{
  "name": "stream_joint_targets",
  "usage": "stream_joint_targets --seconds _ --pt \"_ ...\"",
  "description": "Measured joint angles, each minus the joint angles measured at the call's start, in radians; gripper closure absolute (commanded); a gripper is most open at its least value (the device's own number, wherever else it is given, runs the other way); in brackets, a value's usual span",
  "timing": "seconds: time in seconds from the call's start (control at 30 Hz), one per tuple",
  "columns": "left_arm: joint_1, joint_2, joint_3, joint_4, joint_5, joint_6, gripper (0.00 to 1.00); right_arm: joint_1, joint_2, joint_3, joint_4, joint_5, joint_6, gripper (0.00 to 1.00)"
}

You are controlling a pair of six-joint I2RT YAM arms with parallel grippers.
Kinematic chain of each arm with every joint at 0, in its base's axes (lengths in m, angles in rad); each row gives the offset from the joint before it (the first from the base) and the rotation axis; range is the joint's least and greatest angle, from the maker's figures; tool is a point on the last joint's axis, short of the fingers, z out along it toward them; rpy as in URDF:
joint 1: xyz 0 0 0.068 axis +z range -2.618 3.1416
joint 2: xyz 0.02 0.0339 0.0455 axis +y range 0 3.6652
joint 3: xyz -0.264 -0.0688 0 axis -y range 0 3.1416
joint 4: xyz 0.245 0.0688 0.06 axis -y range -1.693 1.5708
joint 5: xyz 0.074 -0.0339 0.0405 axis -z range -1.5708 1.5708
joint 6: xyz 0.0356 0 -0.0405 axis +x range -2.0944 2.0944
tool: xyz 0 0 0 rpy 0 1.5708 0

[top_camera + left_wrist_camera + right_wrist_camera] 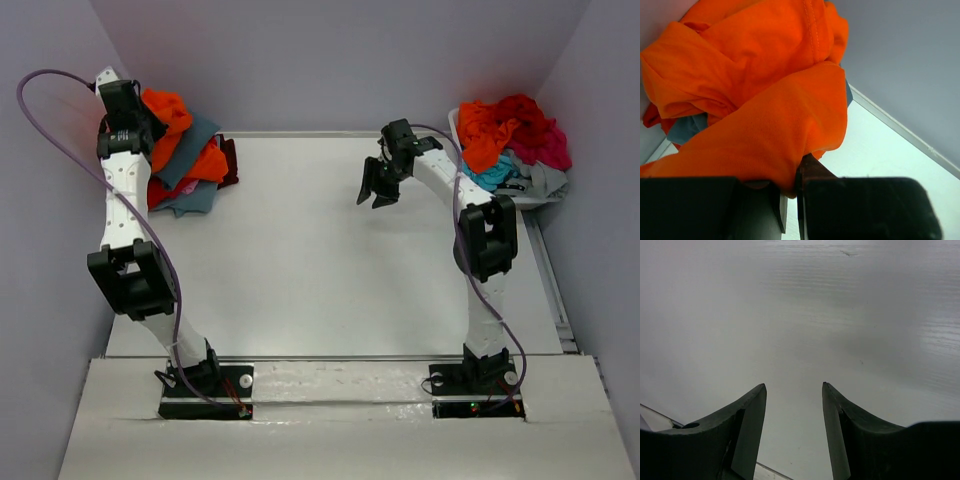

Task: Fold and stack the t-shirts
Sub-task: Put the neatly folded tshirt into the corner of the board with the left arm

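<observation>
A: Left gripper (792, 195)?
B: Clenched on a fold of the bright orange t-shirt (765, 100). The cloth runs down between the jaws, with almost no gap. The shirt is bunched at the far-left corner of the table (300, 260), lying over a teal-grey t-shirt (195, 138) and a dark red t-shirt (230, 160).
A: Edges there?
B: Tight. The left wall (657, 12) is just beside the bundle and the back wall (890, 60) is close behind. The table's far edge runs along the foot of that wall. Open surface lies only to the right and the near side.
A: Right gripper (794, 385)?
B: Released, jaws spread, nothing between them. It hangs over white tabletop toward the far right, apart from any cloth.
A: Other shirts?
B: A heap of t-shirts (510, 135) sits in the white bin (455, 122) at the far-right corner: orange, red, magenta, turquoise and grey, mounded above the rim. The bin is just right of the right arm's forearm.
A: Room to work?
B: The middle of the table is open surface from the far edge to the arm bases. Both piles sit in the far corners, well apart.
</observation>
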Motion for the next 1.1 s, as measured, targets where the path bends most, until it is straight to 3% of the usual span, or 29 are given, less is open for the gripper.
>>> stream_joint_targets --seconds 0.57,1.1 --pt "0.000 0.138 0.032 0.077 -0.082 0.004 0.94 0.000 -0.096 -0.167 0.022 -0.011 -0.004 0.46" --pt "0.000 0.144 0.070 0.234 -0.069 0.045 0.94 0.043 -0.195 -0.328 0.035 0.032 -0.011 0.46"
